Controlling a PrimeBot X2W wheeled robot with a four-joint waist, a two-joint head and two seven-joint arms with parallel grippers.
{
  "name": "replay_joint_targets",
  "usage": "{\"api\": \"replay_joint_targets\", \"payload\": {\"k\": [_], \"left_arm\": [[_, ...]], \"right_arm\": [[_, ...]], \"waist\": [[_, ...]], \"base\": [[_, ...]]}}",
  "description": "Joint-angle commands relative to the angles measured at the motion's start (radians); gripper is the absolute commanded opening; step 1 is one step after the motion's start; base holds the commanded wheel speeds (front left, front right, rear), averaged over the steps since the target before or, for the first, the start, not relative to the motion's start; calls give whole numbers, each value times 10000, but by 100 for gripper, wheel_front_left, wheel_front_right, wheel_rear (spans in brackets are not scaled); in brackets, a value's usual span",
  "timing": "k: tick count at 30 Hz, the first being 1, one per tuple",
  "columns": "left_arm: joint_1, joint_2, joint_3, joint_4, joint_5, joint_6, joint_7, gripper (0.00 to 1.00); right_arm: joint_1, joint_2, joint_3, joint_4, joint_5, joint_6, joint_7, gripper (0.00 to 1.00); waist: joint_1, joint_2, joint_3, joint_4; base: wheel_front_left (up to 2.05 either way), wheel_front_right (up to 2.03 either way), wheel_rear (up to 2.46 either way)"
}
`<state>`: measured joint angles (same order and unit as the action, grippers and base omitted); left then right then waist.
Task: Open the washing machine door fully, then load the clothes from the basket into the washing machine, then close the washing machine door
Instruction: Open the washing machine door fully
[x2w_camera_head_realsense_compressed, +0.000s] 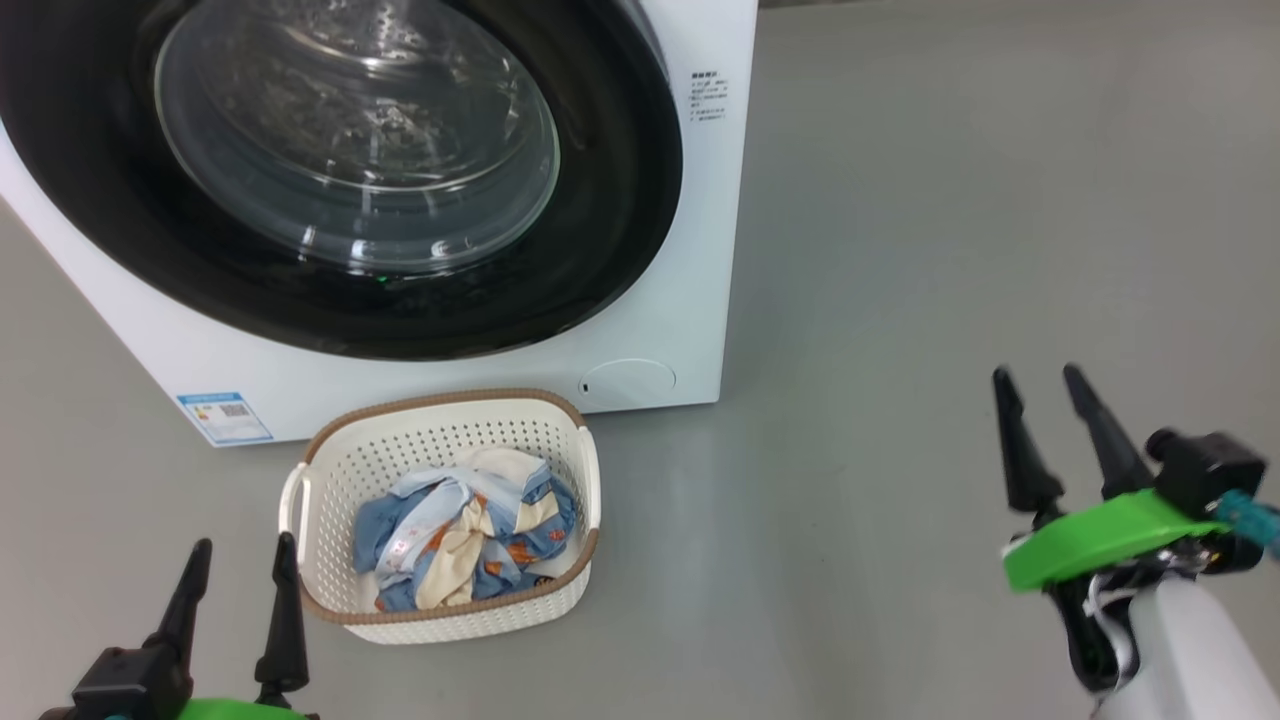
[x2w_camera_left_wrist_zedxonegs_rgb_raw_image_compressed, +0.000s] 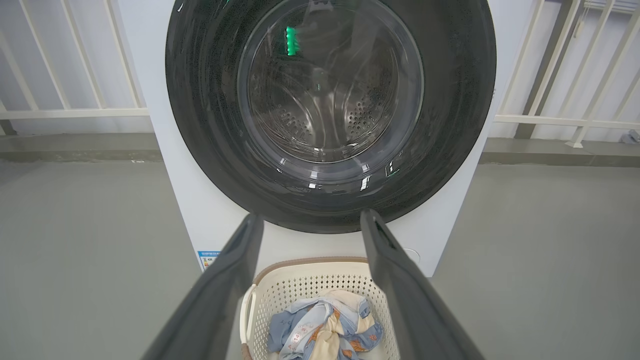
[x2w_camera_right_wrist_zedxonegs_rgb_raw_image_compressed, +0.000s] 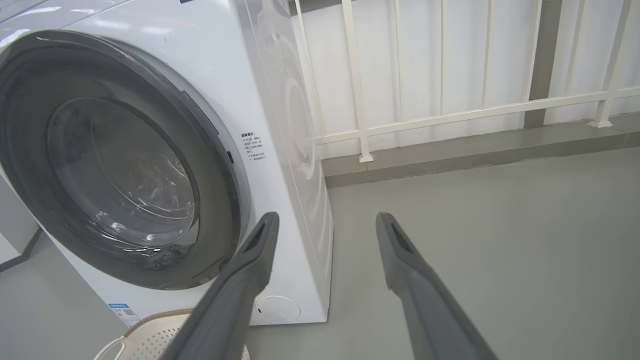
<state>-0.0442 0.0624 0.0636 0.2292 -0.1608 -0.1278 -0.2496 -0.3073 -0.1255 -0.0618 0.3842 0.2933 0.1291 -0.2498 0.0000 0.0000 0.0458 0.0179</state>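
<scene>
While the washing machine door (x2w_camera_head_realsense_compressed: 340, 150) sits shut: you cannot reach the drum, and its glossy black rim may let your pull slip off.
Left gripper (x2w_camera_head_realsense_compressed: 245, 545): spread wide, empty, well above and back from the basket (x2w_camera_head_realsense_compressed: 440, 400); a careless reach could shove it.
Right gripper (x2w_camera_head_realsense_compressed: 1036, 375): spread wide, empty, well apart from the washing machine (x2w_camera_head_realsense_compressed: 660, 330).
Clothes (x2w_camera_head_realsense_compressed: 465, 540): heaped and tangled in the basket; you may lift several and drop one.
Basket: on the floor just before the machine, below the door; your arm may knock it as the door swings.
Floor (x2w_camera_head_realsense_compressed: 950, 200): smooth bare grey; the basket would likely slide.
Room: white railing (x2w_camera_right_wrist_zedxonegs_rgb_raw_image_compressed: 450, 112) behind the machine.
</scene>
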Motion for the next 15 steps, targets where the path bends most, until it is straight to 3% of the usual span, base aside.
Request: {"api": "replay_joint_targets", "payload": {"k": [1,15], "left_arm": [[-99,133,267,-295,73,-29,-122,100],[-155,-14,11,-364,-21,-29,-122,100]], "right_arm": [[-461,-26,153,-231,343,16,-120,100],[-1772,-167,-570,178,4864,16,444,100]], "waist": [[0,0,88,53],[0,0,585,249]], "base": [[0,0,0],[0,0,0]]}}
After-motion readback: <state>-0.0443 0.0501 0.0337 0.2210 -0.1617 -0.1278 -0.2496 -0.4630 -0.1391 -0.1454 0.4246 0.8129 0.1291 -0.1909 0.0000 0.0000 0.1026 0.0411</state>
